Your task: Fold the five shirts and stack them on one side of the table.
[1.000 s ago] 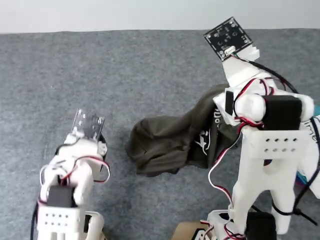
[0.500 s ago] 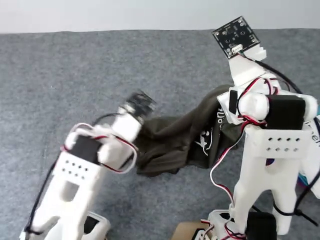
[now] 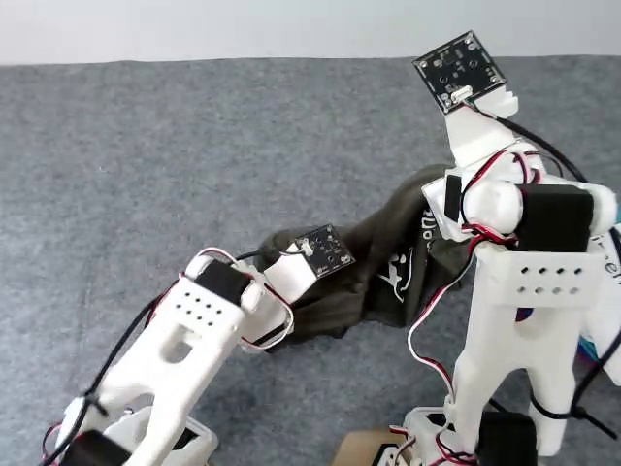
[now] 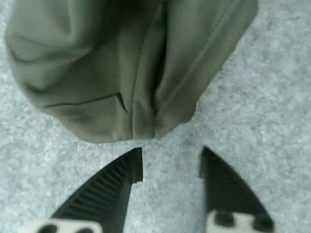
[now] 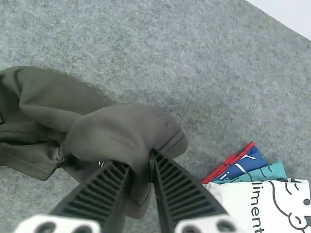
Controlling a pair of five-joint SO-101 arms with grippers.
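Shirt (image 3: 361,250): olive, crumpled.
Left gripper (image 4: 170,162): jaws held apart beside its edge.
Right gripper (image 5: 140,162): clamped on raised fold.

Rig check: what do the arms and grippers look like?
The left arm and right arm have white printed shells, black servos, red-white-black cables and black camera boards. The left gripper and right gripper have black, ribbed, tapered fingers.

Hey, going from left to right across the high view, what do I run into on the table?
Left arm → olive shirt → right arm → stack of folded shirts peeking out at the right edge.
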